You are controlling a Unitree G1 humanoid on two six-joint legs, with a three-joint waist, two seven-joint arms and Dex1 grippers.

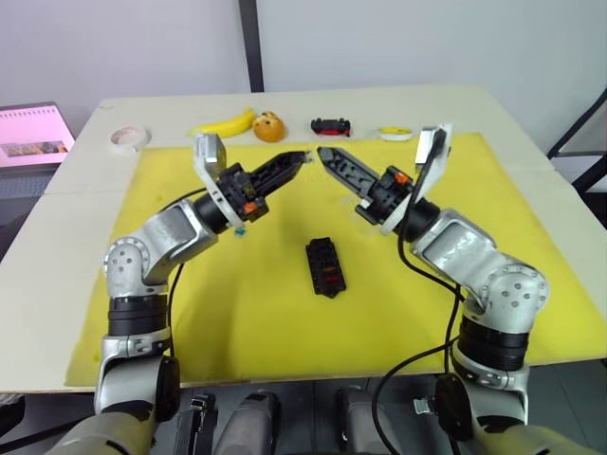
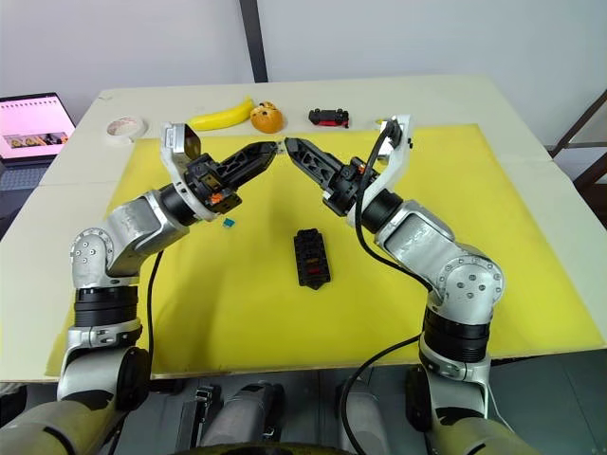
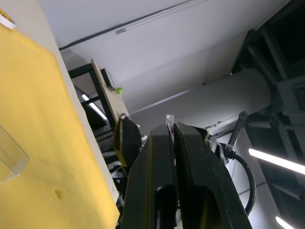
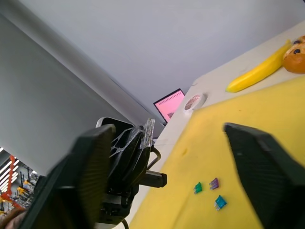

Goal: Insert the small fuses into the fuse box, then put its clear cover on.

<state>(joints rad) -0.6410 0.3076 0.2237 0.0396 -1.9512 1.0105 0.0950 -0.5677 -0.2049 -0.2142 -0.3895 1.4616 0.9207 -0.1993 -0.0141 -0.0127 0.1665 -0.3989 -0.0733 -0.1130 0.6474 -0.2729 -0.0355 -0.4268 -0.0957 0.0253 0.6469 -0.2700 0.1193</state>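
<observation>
Both tools up over the yellow mat, tips nearly meeting!

Left tool (image 2: 268, 150) pinched tight on a thin clear piece (image 3: 169, 120); right tool (image 2: 292, 146) spread wide, empty. Fuse box (image 2: 310, 258) flat on the mat at 6 o'clock beneath them; teal fuse (image 2: 229, 224) at 9 o'clock of it.

Clear cover (image 3: 12, 160) cut off at frame edge.
</observation>
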